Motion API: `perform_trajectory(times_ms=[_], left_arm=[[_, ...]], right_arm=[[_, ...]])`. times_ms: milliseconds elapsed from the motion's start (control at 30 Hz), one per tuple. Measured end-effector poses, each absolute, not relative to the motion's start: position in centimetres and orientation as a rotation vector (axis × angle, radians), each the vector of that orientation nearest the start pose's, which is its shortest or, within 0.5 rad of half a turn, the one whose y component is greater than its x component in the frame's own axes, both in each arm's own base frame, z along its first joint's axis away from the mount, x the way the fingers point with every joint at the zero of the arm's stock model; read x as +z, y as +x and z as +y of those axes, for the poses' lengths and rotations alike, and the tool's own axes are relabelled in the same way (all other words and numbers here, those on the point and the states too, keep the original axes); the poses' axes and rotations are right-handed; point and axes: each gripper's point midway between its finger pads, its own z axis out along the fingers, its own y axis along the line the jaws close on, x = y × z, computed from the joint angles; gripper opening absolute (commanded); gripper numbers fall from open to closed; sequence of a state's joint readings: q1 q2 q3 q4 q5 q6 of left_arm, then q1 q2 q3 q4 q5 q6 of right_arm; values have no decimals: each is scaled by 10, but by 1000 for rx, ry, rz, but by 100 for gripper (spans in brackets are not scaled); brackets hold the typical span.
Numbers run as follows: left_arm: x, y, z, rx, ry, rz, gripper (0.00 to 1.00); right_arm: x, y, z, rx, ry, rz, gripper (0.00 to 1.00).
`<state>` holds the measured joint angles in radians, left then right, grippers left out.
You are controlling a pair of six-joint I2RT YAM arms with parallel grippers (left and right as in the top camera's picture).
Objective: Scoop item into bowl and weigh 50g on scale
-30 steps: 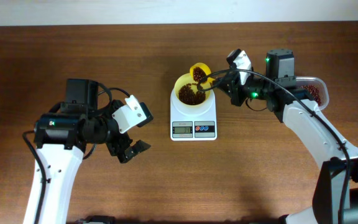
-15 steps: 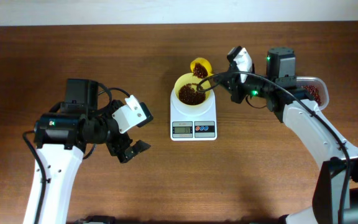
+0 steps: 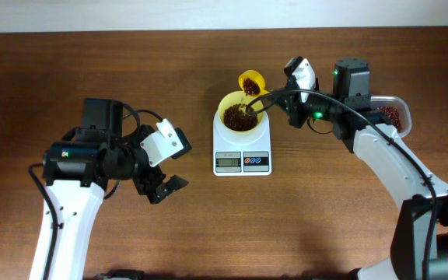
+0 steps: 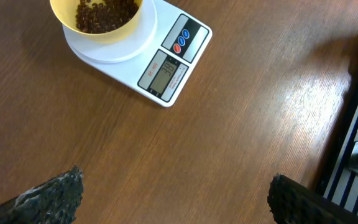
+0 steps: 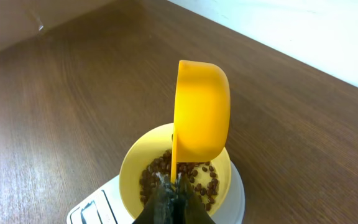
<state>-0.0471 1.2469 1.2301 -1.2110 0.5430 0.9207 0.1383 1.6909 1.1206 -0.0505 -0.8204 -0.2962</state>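
Brown wooden table [image 3: 131, 70], small white digital scale [image 3: 242, 154] mid-table with the round pale-yellow plastic bowl [image 3: 225, 104] of dark reddish-brown beans [image 3: 239, 119] on it. Over the bowl, the right gripper [image 5: 173, 190] has its jaws pinching the tipped orange-yellow plastic scoop [image 5: 201, 112]. Off to the side, the left gripper [image 4: 173, 208] has its jaws spread wide. Display digits are readable, and the clear plastic tub [image 3: 399, 103] is half-hidden by the right arm.

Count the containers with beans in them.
3: the bowl on the scale, the scoop tilted above the bowl's far rim, and the clear tub on the right, partly hidden behind the right arm.
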Motion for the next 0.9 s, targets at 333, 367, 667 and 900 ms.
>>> perform_trajectory(times_ms=[333, 367, 667, 900], left_arm=[[211, 252, -101, -460, 1306, 2217, 99], [211, 252, -101, -460, 1306, 2217, 99], [211, 252, -101, -460, 1306, 2217, 99], [211, 252, -101, -460, 1306, 2217, 99]], right_arm=[[173, 426, 190, 831, -887, 1873, 4], [172, 425, 190, 838, -889, 1873, 4], [177, 425, 195, 866, -911, 1827, 4], [176, 425, 194, 866, -911, 1827, 4]])
